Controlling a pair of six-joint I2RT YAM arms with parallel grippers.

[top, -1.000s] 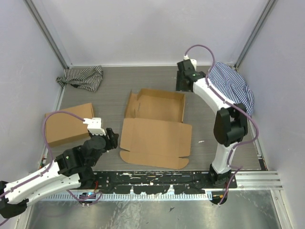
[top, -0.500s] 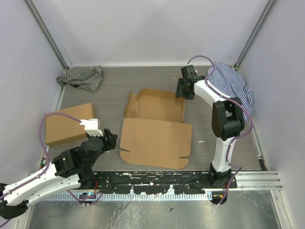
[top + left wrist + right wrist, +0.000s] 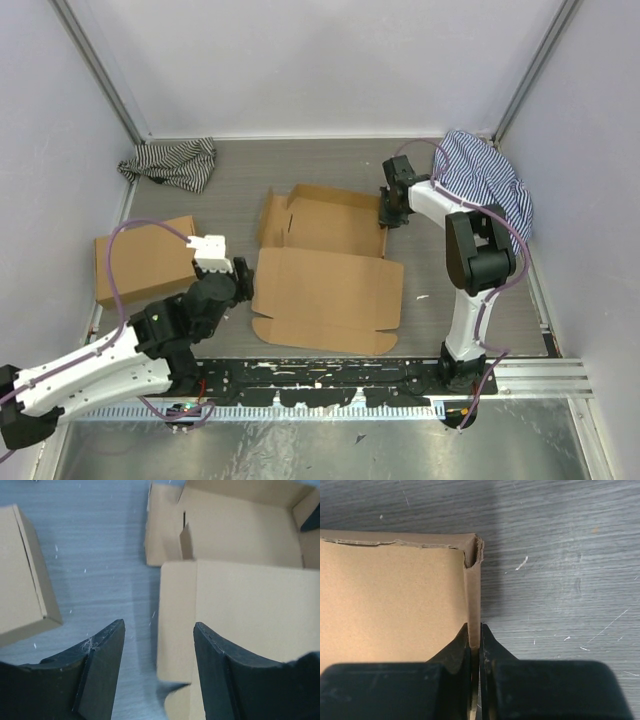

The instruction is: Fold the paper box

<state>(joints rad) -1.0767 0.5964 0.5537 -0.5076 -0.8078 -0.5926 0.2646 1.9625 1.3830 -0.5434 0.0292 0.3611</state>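
The paper box [image 3: 325, 260] lies open in the middle of the table, its shallow tray at the back and its flat lid panel [image 3: 330, 295] toward the arms. My right gripper [image 3: 386, 210] is shut on the tray's upright right wall [image 3: 473, 597], one finger inside the tray and one outside. In the left wrist view the paper box [image 3: 240, 610] fills the right half. My left gripper [image 3: 159, 667] is open, well above the table near the lid's left edge, with that edge untouched. In the top external view the left gripper [image 3: 243, 283] sits just left of the lid.
A second, closed brown cardboard box [image 3: 145, 260] lies at the left, also seen as a box [image 3: 22, 580] in the left wrist view. A striped cloth [image 3: 172, 162] is bunched at the back left. Another striped cloth [image 3: 485, 180] lies at the back right behind the right arm.
My right gripper dropped onto the tray's right wall and shut on it. My left gripper barely moved, staying open.
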